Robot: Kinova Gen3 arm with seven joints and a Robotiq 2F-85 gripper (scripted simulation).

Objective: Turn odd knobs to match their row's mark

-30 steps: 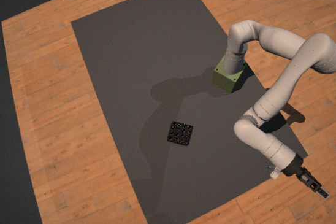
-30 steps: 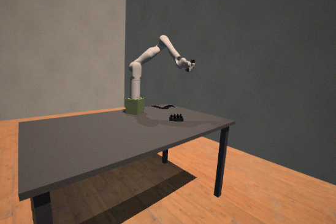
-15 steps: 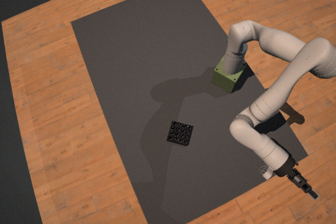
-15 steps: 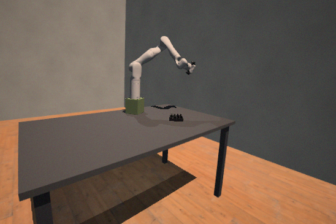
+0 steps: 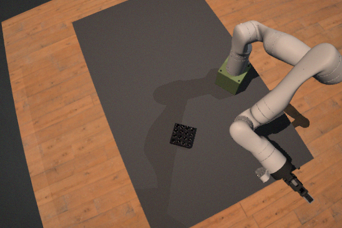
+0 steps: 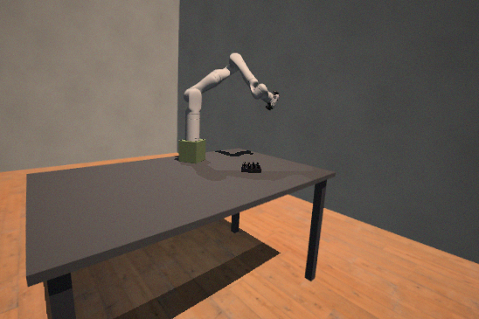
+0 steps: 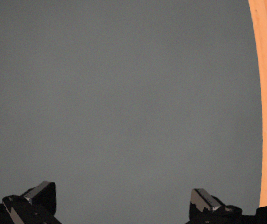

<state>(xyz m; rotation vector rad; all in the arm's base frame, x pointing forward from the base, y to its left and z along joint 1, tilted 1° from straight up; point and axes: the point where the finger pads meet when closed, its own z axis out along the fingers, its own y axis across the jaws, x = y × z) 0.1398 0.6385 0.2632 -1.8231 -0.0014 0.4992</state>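
A table (image 6: pixel 131 204) stands on the floor (image 6: pixel 393 273) near a room corner. On the table, at its far end, sits the robot's base block (image 6: pixel 191 150). The knob box (image 6: pixel 251 168) rests on the table, right of the block and nearer me. The arm reaches high, its gripper (image 6: pixel 269 107) well above the box, beyond it.

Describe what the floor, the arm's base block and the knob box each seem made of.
Floor: wood planks, by the orange grain and seams. Base block: matte green, perhaps painted metal, with corner screws. Knob box: black, probably plastic; too small to confirm.
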